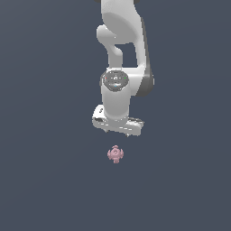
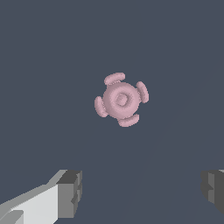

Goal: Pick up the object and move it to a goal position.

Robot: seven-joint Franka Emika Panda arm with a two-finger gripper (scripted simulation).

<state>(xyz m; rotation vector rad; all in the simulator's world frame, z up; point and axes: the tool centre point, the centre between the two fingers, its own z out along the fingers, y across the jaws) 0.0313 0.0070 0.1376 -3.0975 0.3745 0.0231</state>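
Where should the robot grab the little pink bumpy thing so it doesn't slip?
Probably straight down from above. The pink object lies flat, a round hub with four small lobes around it. The gripper is open and apart from it, not yet centred. I'd line it up, then close the fingers on two opposite lobes, or across the hub between lobes, where the sides give a steadier hold.

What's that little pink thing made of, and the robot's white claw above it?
It's a simulator render, so these are guesses. The pink thing looks like matte plastic or rubber: an even pale colour with soft shading and no sharp glints. The gripper looks like smooth, slightly glossy white plastic or painted metal, with faint highlights on its shell. Its fingers end in dull grey ribbed pads, perhaps rubber.
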